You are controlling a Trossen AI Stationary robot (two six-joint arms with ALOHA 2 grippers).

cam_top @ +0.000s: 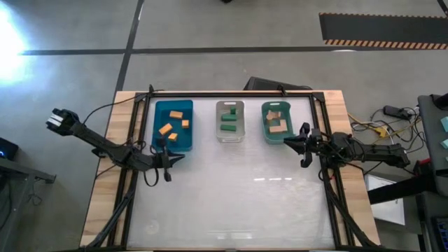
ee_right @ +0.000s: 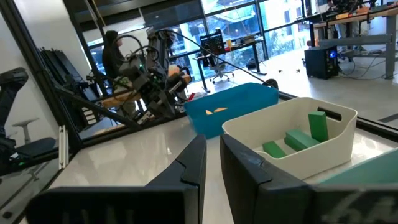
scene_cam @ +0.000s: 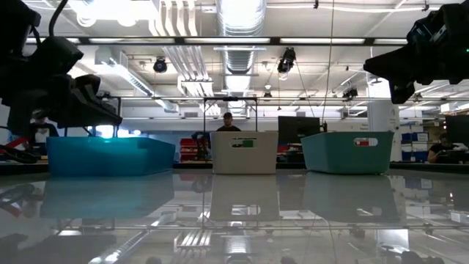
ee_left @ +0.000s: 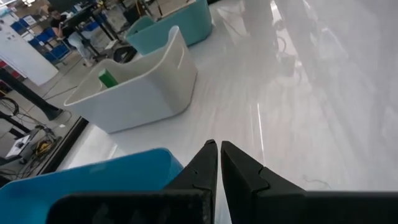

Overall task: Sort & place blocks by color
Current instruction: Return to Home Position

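Note:
Orange blocks (cam_top: 173, 122) lie in the blue bin (cam_top: 158, 134), green blocks (cam_top: 229, 119) in the clear bin (cam_top: 229, 136), and tan blocks (cam_top: 277, 123) in the teal bin (cam_top: 267, 133). The bins stand in a row at the far side of the table. My left gripper (cam_top: 182, 158) hangs shut and empty just near of the blue bin (ee_left: 93, 180). My right gripper (cam_top: 287, 142) is shut and empty beside the teal bin's near right corner. The green blocks (ee_right: 298, 138) also show in the right wrist view.
The white tabletop (cam_top: 238, 196) spreads bare on the near side of the bins. A black frame (cam_top: 231, 94) rims the table. Cables and gear (cam_top: 392, 122) lie off the right edge. A person (scene_cam: 228, 122) sits in the room behind the table.

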